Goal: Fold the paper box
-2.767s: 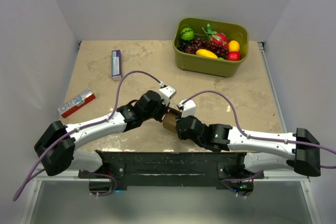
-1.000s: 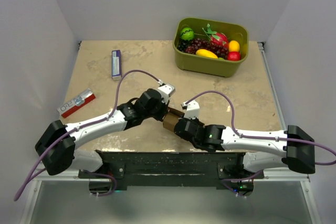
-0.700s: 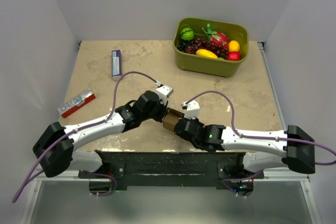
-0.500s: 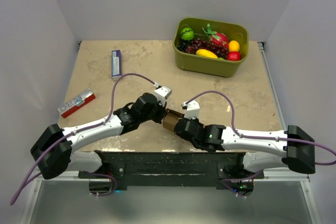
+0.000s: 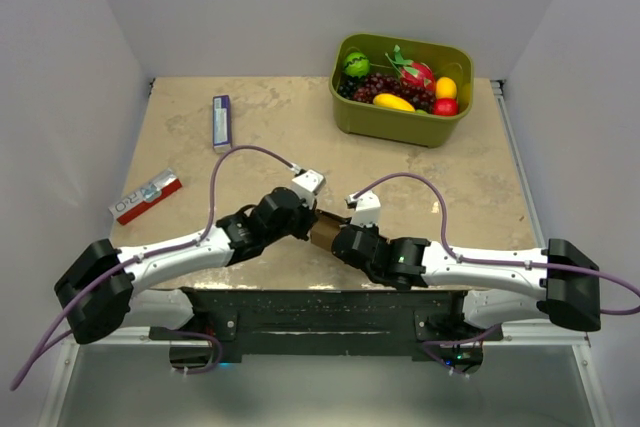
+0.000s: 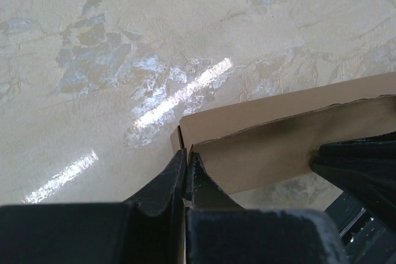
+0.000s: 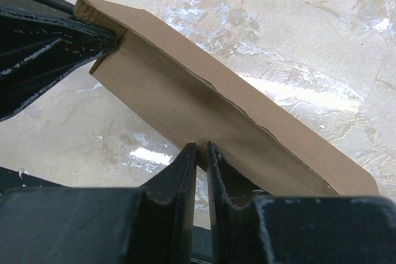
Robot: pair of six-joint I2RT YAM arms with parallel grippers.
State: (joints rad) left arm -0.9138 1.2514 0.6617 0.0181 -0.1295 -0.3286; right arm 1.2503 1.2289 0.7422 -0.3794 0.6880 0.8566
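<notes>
Both tools pinch the paper box (image 5: 322, 234) between them, low over the desk (image 5: 250, 137) near its front edge. The left tool (image 6: 187, 160) clamps one end, the right tool (image 7: 202, 150) a side panel. It looks part-folded, a flattish sleeve, with its ends probably not yet closed.

- A robot test booth in a lab, not a home or a shop.
- A green tub (image 5: 400, 125) of toy fruit (image 5: 393, 102) stands as a prop on a beige, stone-patterned surface (image 5: 470, 187).
- Bare pale walls (image 5: 250, 7) close in behind the tub and on both sides of it.
- On the near side of the tub, a left arm (image 5: 180, 252) and a right arm (image 5: 480, 265), white and black, are bolted to a black plate (image 5: 320, 312).
- Purple cables (image 5: 420, 185) loop along both arms.
- Left of the tub lie a purple-and-white box (image 5: 222, 123) and, nearer the arms, a red-and-white box (image 5: 146, 196).
</notes>
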